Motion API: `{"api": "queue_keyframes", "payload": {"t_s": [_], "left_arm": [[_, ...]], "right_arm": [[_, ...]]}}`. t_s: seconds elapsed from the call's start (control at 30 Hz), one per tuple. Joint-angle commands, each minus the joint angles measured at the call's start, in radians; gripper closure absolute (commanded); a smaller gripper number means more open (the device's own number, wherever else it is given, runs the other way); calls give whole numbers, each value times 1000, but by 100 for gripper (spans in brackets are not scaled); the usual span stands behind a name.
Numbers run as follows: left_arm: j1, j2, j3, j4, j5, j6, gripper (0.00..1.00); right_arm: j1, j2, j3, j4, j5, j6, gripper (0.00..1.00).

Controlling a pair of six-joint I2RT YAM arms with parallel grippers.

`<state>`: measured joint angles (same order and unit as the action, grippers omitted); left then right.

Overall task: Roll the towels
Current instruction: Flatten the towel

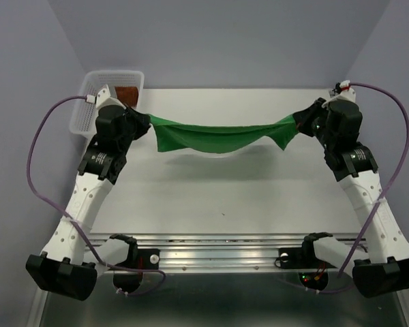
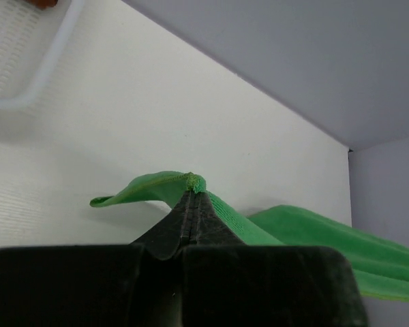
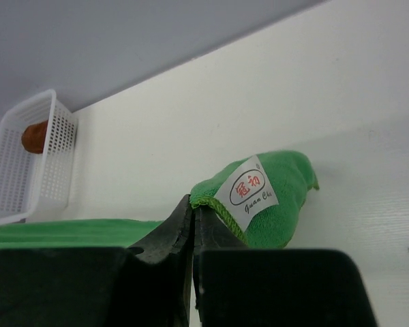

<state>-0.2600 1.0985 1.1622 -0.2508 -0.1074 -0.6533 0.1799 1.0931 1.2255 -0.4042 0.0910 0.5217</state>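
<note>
Nearest you, the arm bases (image 1: 133, 257) sit at the near edge, and the bare table (image 1: 225, 194) beyond them carries no towel. Above its far half, the green towel (image 1: 211, 138) hangs stretched between your two grippers, clear of the surface, with its centre sagging.

Your left gripper (image 1: 145, 125) has its fingers fully closed on the towel's left corner. The left wrist view shows the cloth pinched at the very tips, a short flap folding over them. Your right gripper (image 1: 295, 127) is likewise clamped tight on the opposite corner, the one bearing the white label (image 3: 249, 191).

Farthest off, at the far left, the white basket (image 1: 116, 72) holds the rust-brown towel (image 1: 127, 93) as a compact lump. Whether it is properly rolled cannot be told from here.

Judged from this, the rust-brown towel looks dealt with, while the green one is only spread in the air. You have yet to lay it flat, roll it up and, presumably, set it in the basket.
</note>
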Motion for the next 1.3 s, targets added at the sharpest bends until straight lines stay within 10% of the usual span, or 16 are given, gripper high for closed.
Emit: {"api": "queue_keyframes", "payload": {"t_s": [0.0, 0.77, 1.1, 1.27], "left_arm": [[7, -107, 62, -30, -35, -2, 100], [7, -595, -38, -216, 236, -128, 100], [7, -252, -312, 43, 172, -186, 100], [7, 195, -231, 165, 152, -152, 100]], "right_arm": [[0, -93, 58, -53, 52, -43, 99], [0, -536, 163, -433, 1, -9, 99], [0, -210, -174, -199, 207, 9, 99], [-29, 89, -205, -19, 225, -6, 99]]}}
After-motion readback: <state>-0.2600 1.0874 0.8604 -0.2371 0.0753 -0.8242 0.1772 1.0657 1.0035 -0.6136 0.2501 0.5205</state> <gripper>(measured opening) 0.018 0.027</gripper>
